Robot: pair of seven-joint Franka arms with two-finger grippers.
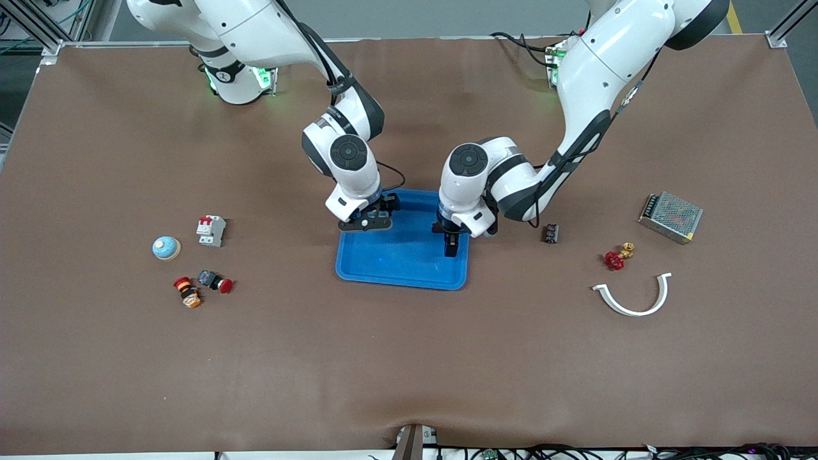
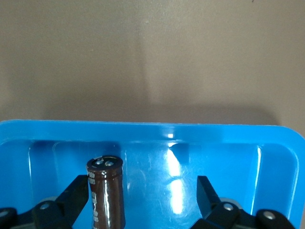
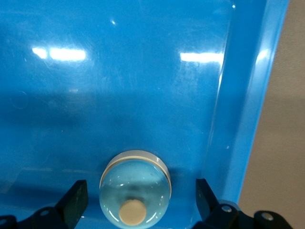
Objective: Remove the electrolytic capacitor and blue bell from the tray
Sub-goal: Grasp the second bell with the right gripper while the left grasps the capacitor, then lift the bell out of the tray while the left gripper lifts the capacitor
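A blue tray (image 1: 402, 271) lies mid-table. The brown capacitor (image 2: 106, 193) lies on its side in the tray (image 2: 143, 138), close against one finger (image 2: 76, 191) of my open left gripper (image 2: 143, 183); the other finger is well apart. The light-blue bell (image 3: 135, 193) with a beige button rests in the tray (image 3: 119, 95) near its side wall, between the spread fingers of my open right gripper (image 3: 140, 186), which do not touch it. In the front view the left gripper (image 1: 451, 246) and right gripper (image 1: 365, 223) hang low over the tray and hide both parts.
Toward the right arm's end lie another light-blue bell (image 1: 166, 248), a white circuit breaker (image 1: 211, 230) and two red push buttons (image 1: 215, 281). Toward the left arm's end lie a black component (image 1: 550, 233), a red valve (image 1: 615, 258), a white curved piece (image 1: 634, 297) and a metal power supply (image 1: 670, 216).
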